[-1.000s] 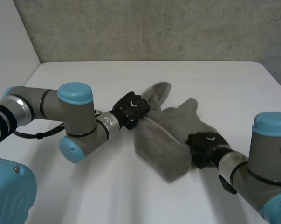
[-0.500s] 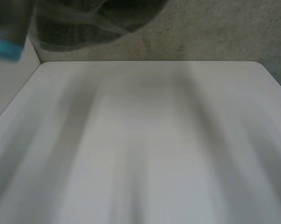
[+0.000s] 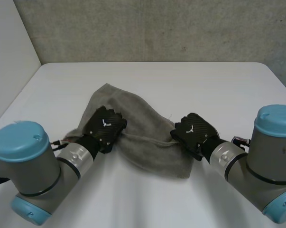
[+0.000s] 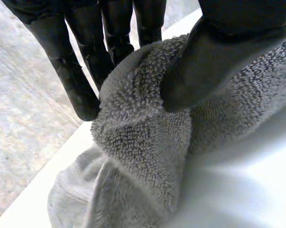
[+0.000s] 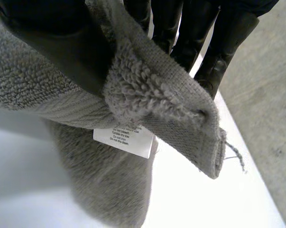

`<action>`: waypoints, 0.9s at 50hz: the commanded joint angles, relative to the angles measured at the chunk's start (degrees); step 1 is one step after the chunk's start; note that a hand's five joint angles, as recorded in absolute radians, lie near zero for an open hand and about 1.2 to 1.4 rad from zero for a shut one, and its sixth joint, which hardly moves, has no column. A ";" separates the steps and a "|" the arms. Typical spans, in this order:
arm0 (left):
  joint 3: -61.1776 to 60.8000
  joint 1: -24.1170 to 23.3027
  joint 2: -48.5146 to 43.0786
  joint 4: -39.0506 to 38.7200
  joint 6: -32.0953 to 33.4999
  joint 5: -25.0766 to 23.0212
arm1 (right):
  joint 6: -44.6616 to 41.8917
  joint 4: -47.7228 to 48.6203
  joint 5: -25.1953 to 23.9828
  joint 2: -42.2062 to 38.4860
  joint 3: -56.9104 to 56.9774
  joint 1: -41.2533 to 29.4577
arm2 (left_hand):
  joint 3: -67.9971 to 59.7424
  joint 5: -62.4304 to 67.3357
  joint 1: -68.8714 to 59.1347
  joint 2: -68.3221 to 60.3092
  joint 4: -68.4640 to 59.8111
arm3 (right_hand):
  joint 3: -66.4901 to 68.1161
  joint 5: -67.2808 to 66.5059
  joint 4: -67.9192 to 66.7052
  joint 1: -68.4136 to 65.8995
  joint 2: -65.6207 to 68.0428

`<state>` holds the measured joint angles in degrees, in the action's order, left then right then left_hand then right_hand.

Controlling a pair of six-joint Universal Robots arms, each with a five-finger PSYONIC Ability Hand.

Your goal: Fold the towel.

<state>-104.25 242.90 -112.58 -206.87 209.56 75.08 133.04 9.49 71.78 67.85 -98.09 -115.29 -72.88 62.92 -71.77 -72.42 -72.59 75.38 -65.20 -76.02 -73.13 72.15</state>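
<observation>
- Head view: the grey towel (image 3: 138,118) rests crumpled on the white table (image 3: 214,85), strung between both hands, one lobe reaching away from the robot
- At one end the left hand (image 3: 105,127) pinches a towel edge between thumb and fingers; the right hand (image 3: 194,133) clamps the opposite end the same way, beside a white care label (image 5: 126,137)
- Looped terry pile — likely soft, light and limp; it should sag and crease wherever unsupported, so corners or hemmed edges look the best holds
- Unclear whether either grip sits on a true corner; the towel's underside is hidden, and the label's print is too small to read
</observation>
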 commanded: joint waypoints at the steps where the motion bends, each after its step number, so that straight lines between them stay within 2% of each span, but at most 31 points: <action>1: 1.06 0.38 -0.19 0.68 -0.47 0.42 | 0.64 0.01 3.81 -0.09 0.88 -0.28 | 19.69 -19.73 18.58 19.23 19.40 | -20.77 20.59 21.41 18.52 -17.54; 2: 1.07 0.38 -0.19 0.68 -0.47 0.42 | 0.64 0.01 3.81 -0.09 0.88 -0.28 | 19.77 -19.81 18.67 19.31 19.48 | -20.88 20.71 21.53 18.63 -17.65; 3: 1.07 0.55 0.08 0.68 -0.47 0.42 | 0.99 0.01 3.98 0.09 0.97 -0.46 | 28.10 -28.14 26.99 27.64 27.81 | -30.71 30.53 31.35 28.46 -27.48; 4: 1.15 0.64 0.25 0.68 -0.47 0.42 | 1.60 -0.08 3.99 0.09 1.06 -0.54 | 33.85 -33.88 32.74 33.38 33.55 | -34.31 34.13 34.95 32.05 -31.07; 9: 1.15 0.64 0.78 0.68 -0.38 0.42 | 6.07 -0.61 4.25 0.61 1.15 -0.63 | 44.82 -44.86 43.71 44.35 44.52 | -34.85 34.67 35.49 32.60 -31.62; 14: 1.42 1.17 1.31 0.68 -0.21 0.42 | 14.42 -3.94 4.16 0.97 1.32 -0.55 | 46.51 -46.55 45.40 46.05 46.22 | -34.68 34.50 35.32 32.43 -31.45; 26: 4.32 4.51 0.34 0.68 -0.12 0.33 | 23.58 -10.54 4.25 0.97 1.94 0.33 | 50.22 -50.26 49.11 49.76 49.93 | -32.32 32.15 32.97 30.07 -29.09; 28: 6.24 5.91 -1.23 0.94 -0.12 -0.11 | 25.94 -11.94 4.16 1.06 1.76 0.33 | 50.89 -50.93 49.78 50.43 50.60 | -22.80 22.63 23.44 20.55 -19.57; 31: 7.22 6.71 -2.38 1.30 -0.12 -0.28 | 26.92 -12.12 4.16 1.14 1.41 0.42 | 51.06 -51.10 49.95 50.60 50.77 | -17.19 17.01 17.83 14.93 -13.95; 33: 9.49 7.93 -4.57 2.96 -0.20 -0.37 | 27.53 -12.12 4.07 2.72 0.62 0.60 | 51.06 -51.10 49.95 50.60 50.77 | -3.96 3.79 4.61 1.71 -0.73; 36: 11.69 8.38 -6.59 5.76 -0.29 -0.63 | 27.62 -12.04 3.90 4.91 -0.52 0.60 | 51.06 -51.10 49.95 50.60 50.77 | 4.14 -4.31 -3.49 -6.39 7.37; 45: 12.49 9.61 -8.36 12.46 -0.56 -5.03 | 27.98 -10.89 4.25 5.71 -2.46 2.00 | 50.22 -50.26 49.11 49.76 49.93 | 4.62 -4.80 -3.98 -6.87 7.85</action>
<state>-91.68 252.16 -120.32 -197.93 209.17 72.69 160.91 -2.29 75.75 73.26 -99.42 -114.44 -25.01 12.46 -25.29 -24.50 -24.61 75.33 -64.95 -76.45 -74.05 71.03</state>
